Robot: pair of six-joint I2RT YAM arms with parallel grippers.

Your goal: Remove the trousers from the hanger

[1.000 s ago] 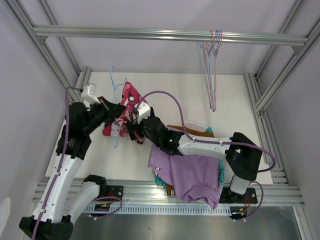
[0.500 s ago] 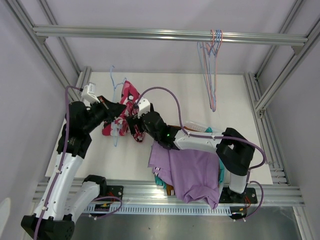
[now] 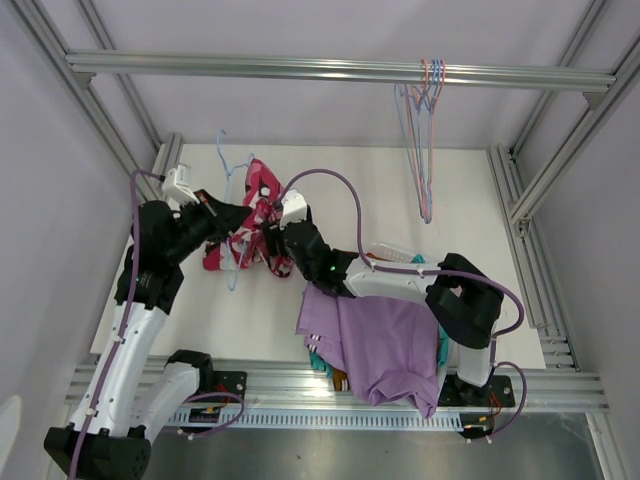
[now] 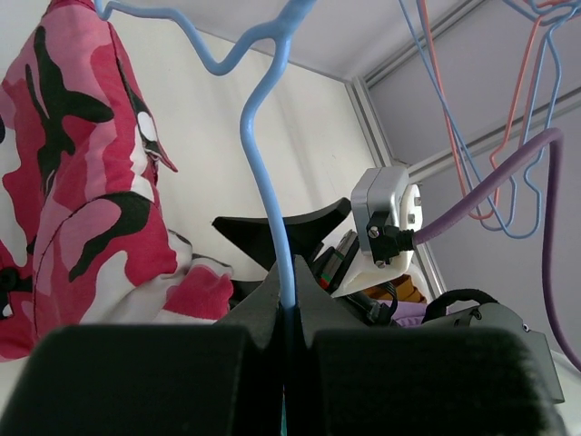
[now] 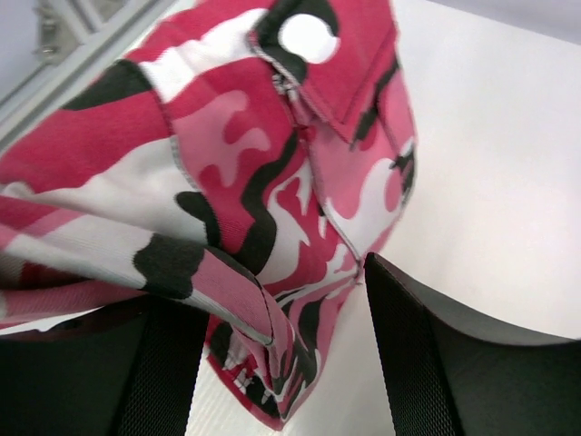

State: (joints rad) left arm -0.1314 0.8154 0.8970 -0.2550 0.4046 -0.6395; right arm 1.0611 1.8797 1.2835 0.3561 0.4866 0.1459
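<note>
Camouflage trousers hang from a hanger above the white bench's left half. At its near edge, right of centre, lies a heap: lilac trousers on top, teal and rust-brown cloth showing beneath.

Robot lab cell; aluminium-profile frame; white table; grey walls.

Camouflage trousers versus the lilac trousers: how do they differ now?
Look: the camouflage trousers carry a pink, white and black print; the lilac trousers are plain.
Place: the camouflage trousers hang over the left of the table, from the blue hanger clamped in the left gripper; the lilac trousers lie at its near edge.
Contact: the right gripper straddles the camouflage trousers with open fingers; neither gripper touches the lilac trousers.
Both are soft cloth.
</note>
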